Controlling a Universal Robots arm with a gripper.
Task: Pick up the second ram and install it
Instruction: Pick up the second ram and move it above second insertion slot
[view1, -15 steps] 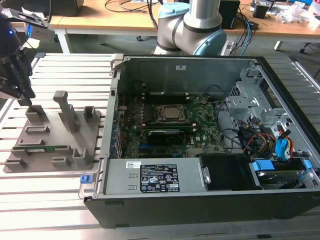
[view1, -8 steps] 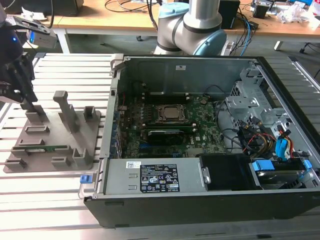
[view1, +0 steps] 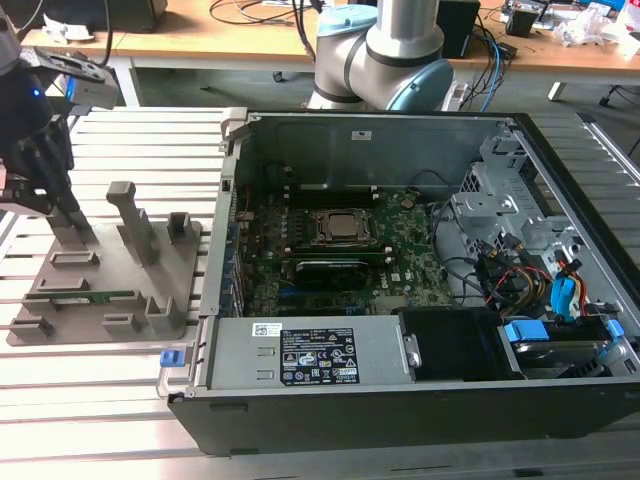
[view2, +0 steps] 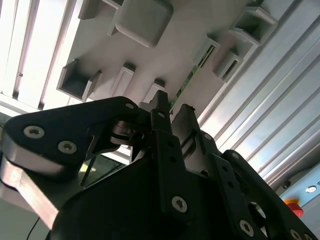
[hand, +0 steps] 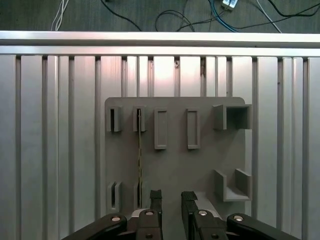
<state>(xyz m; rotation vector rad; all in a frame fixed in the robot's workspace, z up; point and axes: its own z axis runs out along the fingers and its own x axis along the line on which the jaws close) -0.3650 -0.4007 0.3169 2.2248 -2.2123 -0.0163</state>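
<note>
The black two-finger metal gripper (hand: 171, 202) is seen low over the flat grey plastic fixture plate (hand: 175, 165), w/ its jaws parted by a narrow gap & nothing held betw. them. The second ram (hand: 139, 150), a long thin green circuit-board stick, is seated on edge in the plate's slots. In the first wrist view it is found outside that gap, just beside one finger. In the exterior view the plate is laid on a slatted aluminium table (view1: 120, 400), to the exterior view's left of the open black PC case (view1: 400, 410)
</note>
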